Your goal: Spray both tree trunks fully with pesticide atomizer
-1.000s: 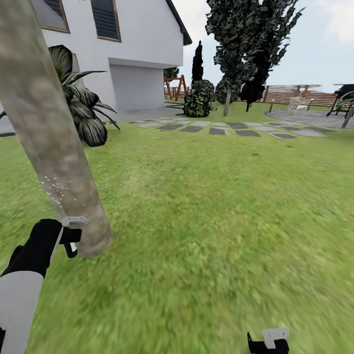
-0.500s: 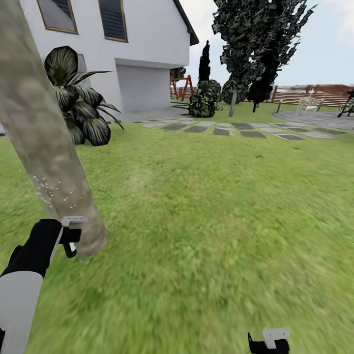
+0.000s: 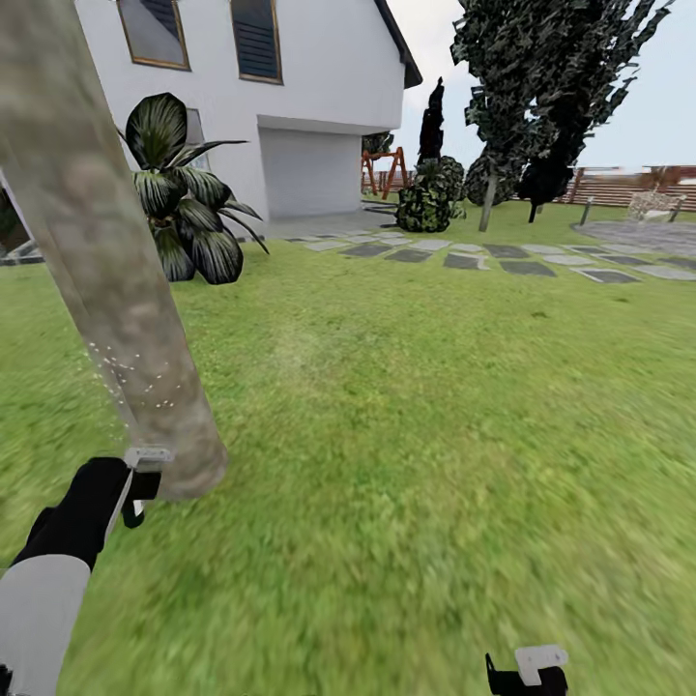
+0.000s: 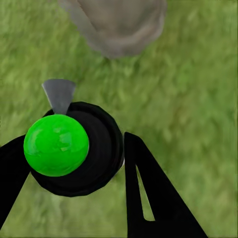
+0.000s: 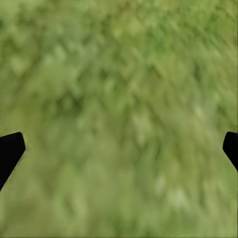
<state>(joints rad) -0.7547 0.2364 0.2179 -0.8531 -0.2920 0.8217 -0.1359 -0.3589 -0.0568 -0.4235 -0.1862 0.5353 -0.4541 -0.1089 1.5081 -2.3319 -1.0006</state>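
Two-tone arm, black grippers.
The left arm (image 3: 43, 599) runs pale grey, then glossy black at the wrist, with a small white bracket. Left gripper (image 4: 79, 163) shows flat black tapered fingers (image 4: 148, 198), one slotted; right gripper (image 5: 119, 148) shows black tips.

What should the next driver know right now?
Left gripper: jaws shut on the atomizer, held low by the trunk, nozzle toward it.
Right gripper: jaws open, holding nothing, above the lawn.
Things: one tree trunk stands right ahead of the left arm. White spray specks dot its lower part.
Done: atomizer picked up; spraying of this trunk begun.
Left: how fully this trunk is covered can't be told from here, so probably keep spraying higher and around it. Then go to the second tree and spray its trunk too.
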